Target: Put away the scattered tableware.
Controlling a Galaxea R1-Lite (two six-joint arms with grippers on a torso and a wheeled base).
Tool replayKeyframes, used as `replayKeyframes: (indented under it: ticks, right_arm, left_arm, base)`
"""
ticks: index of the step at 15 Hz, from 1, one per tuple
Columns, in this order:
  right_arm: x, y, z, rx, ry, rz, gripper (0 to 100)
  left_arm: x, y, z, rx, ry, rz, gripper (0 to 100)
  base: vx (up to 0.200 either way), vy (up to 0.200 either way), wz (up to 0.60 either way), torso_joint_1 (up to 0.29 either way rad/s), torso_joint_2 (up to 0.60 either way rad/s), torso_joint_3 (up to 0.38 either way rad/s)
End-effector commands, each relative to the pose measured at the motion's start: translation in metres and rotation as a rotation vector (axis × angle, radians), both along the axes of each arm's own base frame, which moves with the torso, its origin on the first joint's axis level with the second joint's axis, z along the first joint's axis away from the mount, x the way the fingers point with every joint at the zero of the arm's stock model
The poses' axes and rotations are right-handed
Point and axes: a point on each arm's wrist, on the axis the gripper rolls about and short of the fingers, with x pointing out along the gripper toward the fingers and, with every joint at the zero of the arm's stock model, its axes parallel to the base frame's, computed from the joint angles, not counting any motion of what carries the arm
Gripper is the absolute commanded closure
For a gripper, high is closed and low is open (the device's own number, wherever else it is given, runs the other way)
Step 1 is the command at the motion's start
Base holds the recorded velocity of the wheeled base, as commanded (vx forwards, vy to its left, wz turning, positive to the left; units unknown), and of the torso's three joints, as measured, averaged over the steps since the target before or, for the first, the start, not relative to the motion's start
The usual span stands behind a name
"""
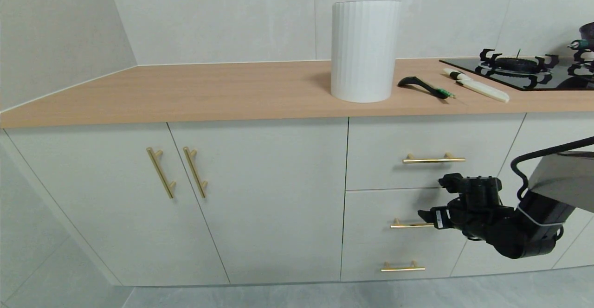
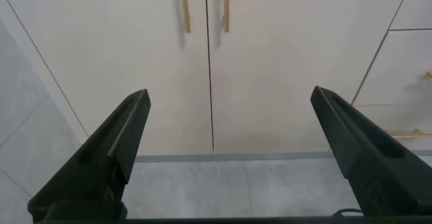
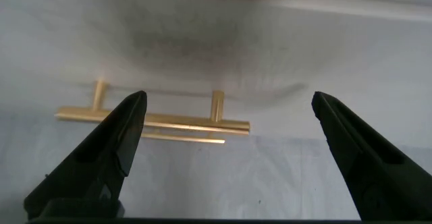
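Head view: ribbed white cylinder (image 1: 364, 50) on a matte wood-grain countertop (image 1: 185, 90). Just beside it lie a curved black utensil (image 1: 424, 86), green-tipped, kind unclear, and a white knife (image 1: 475, 85). The right gripper (image 1: 434, 196), fingers apart, is near a brass drawer handle (image 1: 410, 225).
Left wrist view: left gripper (image 2: 229, 99), fingers spread, faces smooth cabinet doors (image 2: 270, 62).
Right wrist view: the bar handle lies ahead of the spread fingers (image 3: 111, 150).

Wooden counter (image 1: 185, 90) with white canister (image 1: 365, 50), peeler (image 1: 424, 86), knife (image 1: 475, 87), hob (image 1: 533, 82)

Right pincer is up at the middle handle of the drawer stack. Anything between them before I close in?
Nothing visible. The right pincer, open, faces the middle handle with only bare drawer front behind it. The peeler and knife lie up on the countertop, well clear.
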Motion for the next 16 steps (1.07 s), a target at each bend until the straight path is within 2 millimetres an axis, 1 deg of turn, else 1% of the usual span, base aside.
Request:
replayKeyframes:
  ticks: [1,4,9,11,16]
  right_arm:
    - [0.003,0.009,-0.031,-0.010,0.028,0.013,0]
    - [0.011,0.014,-0.043,-0.025,-0.017,-0.008,0]
    - [0.017,0.015,-0.050,-0.033,-0.044,-0.028,0]
    - [0.016,0.014,-0.054,-0.042,-0.037,-0.034,0]
    - [0.006,0.012,-0.051,-0.058,-0.013,-0.027,0]
  left_arm:
    - [0.000,0.000,0.000,0.000,0.000,0.000,0]
    - [0.000,0.000,0.000,0.000,0.000,0.000,0]
    - [0.000,0.000,0.000,-0.002,0.000,0.000,0]
    - [0.000,0.000,0.000,0.000,0.000,0.000,0]
    - [0.000,0.000,0.000,0.000,0.000,0.002,0]
  base:
    - [0.000,0.000,0.00,0.000,0.00,0.000]
    - [0.000,0.000,0.00,0.000,0.00,0.000]
    - [0.000,0.000,0.00,0.000,0.00,0.000]
    - [0.000,0.000,0.00,0.000,0.00,0.000]
    - [0.000,0.000,0.00,0.000,0.00,0.000]
